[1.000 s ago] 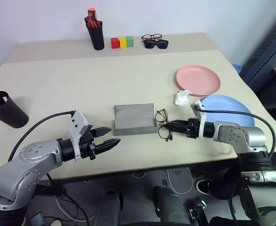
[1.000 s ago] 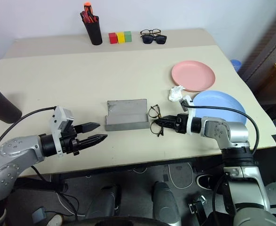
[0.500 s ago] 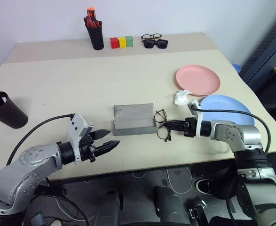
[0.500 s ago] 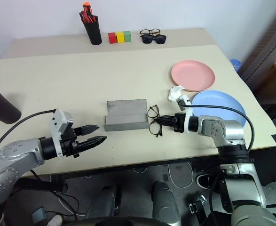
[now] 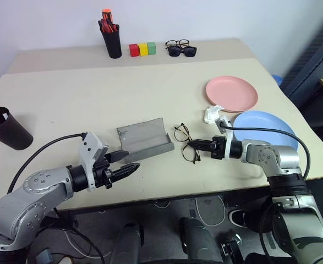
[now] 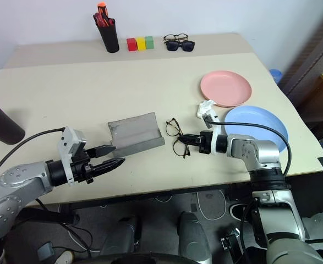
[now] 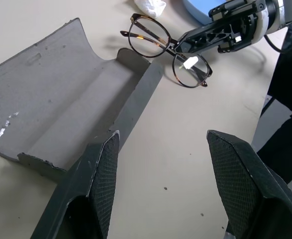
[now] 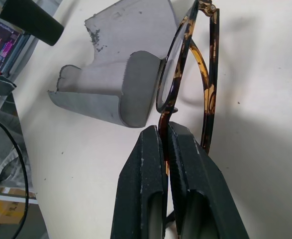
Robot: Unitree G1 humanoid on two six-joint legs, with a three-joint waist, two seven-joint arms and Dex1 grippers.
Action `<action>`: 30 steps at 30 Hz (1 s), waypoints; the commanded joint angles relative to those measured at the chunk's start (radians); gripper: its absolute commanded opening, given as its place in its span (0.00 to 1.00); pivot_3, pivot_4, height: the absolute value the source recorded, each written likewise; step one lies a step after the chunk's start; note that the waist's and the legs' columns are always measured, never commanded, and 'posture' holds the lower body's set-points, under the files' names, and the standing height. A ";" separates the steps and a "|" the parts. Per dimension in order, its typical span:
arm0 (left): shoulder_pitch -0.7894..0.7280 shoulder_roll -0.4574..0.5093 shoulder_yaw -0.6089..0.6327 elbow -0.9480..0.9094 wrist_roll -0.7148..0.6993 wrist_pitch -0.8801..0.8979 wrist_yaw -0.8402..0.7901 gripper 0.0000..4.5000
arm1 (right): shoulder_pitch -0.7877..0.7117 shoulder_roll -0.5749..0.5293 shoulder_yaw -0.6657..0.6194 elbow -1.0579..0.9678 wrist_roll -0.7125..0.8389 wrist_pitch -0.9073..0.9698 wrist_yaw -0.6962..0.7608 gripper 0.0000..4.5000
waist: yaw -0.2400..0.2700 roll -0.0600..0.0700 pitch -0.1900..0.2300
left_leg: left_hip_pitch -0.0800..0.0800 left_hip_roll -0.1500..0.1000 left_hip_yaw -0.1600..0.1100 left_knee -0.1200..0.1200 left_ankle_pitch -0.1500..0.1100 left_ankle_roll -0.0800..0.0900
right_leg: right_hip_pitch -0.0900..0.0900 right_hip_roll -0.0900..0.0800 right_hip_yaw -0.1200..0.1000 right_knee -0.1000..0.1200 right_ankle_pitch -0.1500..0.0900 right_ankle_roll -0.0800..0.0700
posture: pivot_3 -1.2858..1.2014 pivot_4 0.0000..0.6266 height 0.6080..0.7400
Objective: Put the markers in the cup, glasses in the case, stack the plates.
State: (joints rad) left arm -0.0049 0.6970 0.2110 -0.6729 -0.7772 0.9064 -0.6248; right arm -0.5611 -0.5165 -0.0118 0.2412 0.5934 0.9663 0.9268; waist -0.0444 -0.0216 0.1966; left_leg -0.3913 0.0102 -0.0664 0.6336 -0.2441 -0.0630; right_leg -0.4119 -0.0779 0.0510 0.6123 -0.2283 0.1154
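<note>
The glasses-into-case step is in hand. The right gripper [image 5: 197,146] is clenched on the frame of the glasses [image 5: 186,142], which lie on the tabletop [image 5: 95,99] just beside the open grey case [image 5: 143,138]. Next they likely need lifting over the case's trough. The left gripper [image 5: 126,162] hovers spread and empty near the case.

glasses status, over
Right gripper shut on the glasses, pinching the frame. Left gripper open, holding nothing. Case lies open beside the glasses. Nothing between them.
</note>
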 commanded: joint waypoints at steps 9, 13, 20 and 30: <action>0.063 0.008 -0.012 -0.026 0.012 -0.070 -0.027 0.64 | -0.104 0.001 -0.087 -0.184 0.042 -0.169 0.032 0.02 | -0.008 0.001 0.001 | 0.000 0.000 0.001 -0.001 0.000 0.000 | -0.001 0.000 0.000 0.000 -0.001 0.001 | 0.52 0.24 1.00; 0.114 0.018 -0.015 0.001 0.042 -0.115 -0.051 0.64 | -0.155 0.080 -0.008 -0.260 0.021 -0.255 0.053 0.02 | -0.017 0.001 0.001 | 0.000 0.002 0.000 -0.003 0.000 0.000 | -0.003 0.003 0.001 0.000 0.000 0.000 | 0.52 0.24 1.00; 0.144 0.013 -0.008 0.002 0.058 -0.146 -0.051 0.64 | -0.169 0.198 0.148 -0.185 -0.130 -0.524 0.099 0.02 | -0.014 0.001 0.001 | -0.002 0.003 0.001 -0.003 0.000 0.000 | -0.003 0.003 0.001 0.000 0.000 -0.001 | 0.52 0.24 1.00; 0.207 0.001 0.028 -0.039 0.049 -0.157 -0.015 0.64 | -0.183 0.240 0.311 0.051 -0.421 -0.978 0.138 0.02 | -0.023 0.001 0.001 | -0.001 0.003 0.001 -0.004 0.000 0.000 | -0.005 0.003 0.001 0.001 0.000 -0.002 | 0.52 0.24 1.00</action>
State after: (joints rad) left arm 0.1947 0.7037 0.2158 -0.6719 -0.7221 0.7695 -0.6465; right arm -0.7190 -0.2689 0.2866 0.2919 0.1977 0.0565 1.0376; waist -0.0672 -0.0205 0.1973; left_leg -0.3928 0.0131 -0.0653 0.6297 -0.2440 -0.0632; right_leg -0.4172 -0.0745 0.0525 0.6133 -0.2280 0.1136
